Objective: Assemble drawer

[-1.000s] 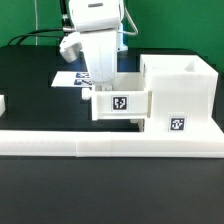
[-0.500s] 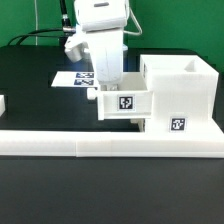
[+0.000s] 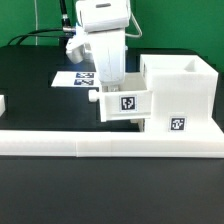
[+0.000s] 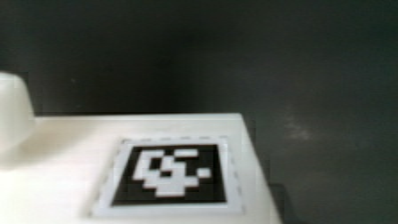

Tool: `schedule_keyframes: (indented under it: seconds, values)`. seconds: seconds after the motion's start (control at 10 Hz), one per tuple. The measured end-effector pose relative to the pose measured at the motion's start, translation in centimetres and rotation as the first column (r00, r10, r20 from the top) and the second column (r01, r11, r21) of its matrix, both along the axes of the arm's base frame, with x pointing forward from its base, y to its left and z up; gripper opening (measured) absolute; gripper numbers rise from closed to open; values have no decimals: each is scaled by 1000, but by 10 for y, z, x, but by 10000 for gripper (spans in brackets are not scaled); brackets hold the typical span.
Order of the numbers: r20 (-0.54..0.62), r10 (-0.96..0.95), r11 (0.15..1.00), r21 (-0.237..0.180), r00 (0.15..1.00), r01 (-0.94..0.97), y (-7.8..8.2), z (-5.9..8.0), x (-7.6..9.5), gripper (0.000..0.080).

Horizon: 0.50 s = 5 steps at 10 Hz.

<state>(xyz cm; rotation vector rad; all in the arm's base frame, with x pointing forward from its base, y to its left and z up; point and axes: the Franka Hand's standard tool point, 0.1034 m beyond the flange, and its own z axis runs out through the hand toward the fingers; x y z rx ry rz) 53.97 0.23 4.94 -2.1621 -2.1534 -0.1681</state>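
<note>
In the exterior view the small white drawer box (image 3: 126, 103), open at the top and with a black marker tag on its front, sits against the left side of the larger white drawer housing (image 3: 182, 88). My gripper (image 3: 108, 86) reaches down from above into the box's left end and is closed on its wall. In the wrist view a white panel with a marker tag (image 4: 171, 170) fills the near part of the picture over the black table. My fingertips do not show there.
A long white rail (image 3: 100, 146) runs along the table's front below both parts. The marker board (image 3: 70, 78) lies behind my arm. A small white part (image 3: 3, 103) sits at the exterior view's left edge. Cables hang at the back.
My gripper and the drawer box have moved a little toward the exterior view's right, closer against the housing. The housing has not moved.
</note>
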Motion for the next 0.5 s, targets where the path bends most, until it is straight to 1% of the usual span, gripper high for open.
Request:
schedule_keyframes:
  seconds: [0.2,0.5]
  values:
    - [3,16,1000,-7,1000,-16,0,0,1,42]
    - [28,-34,999,-12,999,34,4,0,3,44]
